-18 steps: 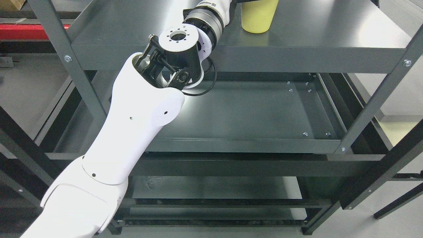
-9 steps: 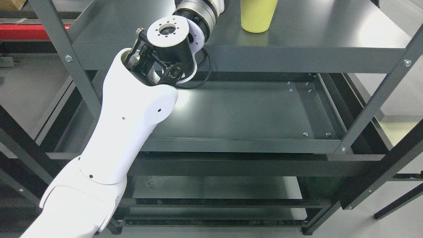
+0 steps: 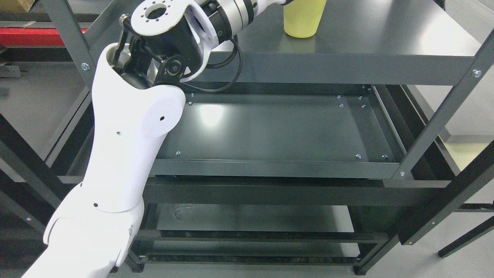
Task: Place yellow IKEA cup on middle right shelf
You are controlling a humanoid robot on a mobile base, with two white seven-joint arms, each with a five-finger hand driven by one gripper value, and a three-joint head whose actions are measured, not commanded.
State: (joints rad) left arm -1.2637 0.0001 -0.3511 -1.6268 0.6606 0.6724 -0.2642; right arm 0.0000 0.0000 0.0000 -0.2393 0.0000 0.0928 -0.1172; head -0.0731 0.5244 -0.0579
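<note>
Dark metal shelf unit (image 3: 347,67): my left arm (image 3: 127,135) reaches toward yellow cup (image 3: 303,19) on upper shelf; hand out of frame, grip unknowable. Keep cup upright, clear shelf lip.

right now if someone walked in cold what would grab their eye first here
The big white left arm dominates, rising from the lower left and bending at a black elbow joint towards the top shelf. Next comes the yellow cup, standing upright on the top shelf at the picture's upper edge; the hand itself is out of view. Below, the dark middle shelf shows nothing on it.
</note>
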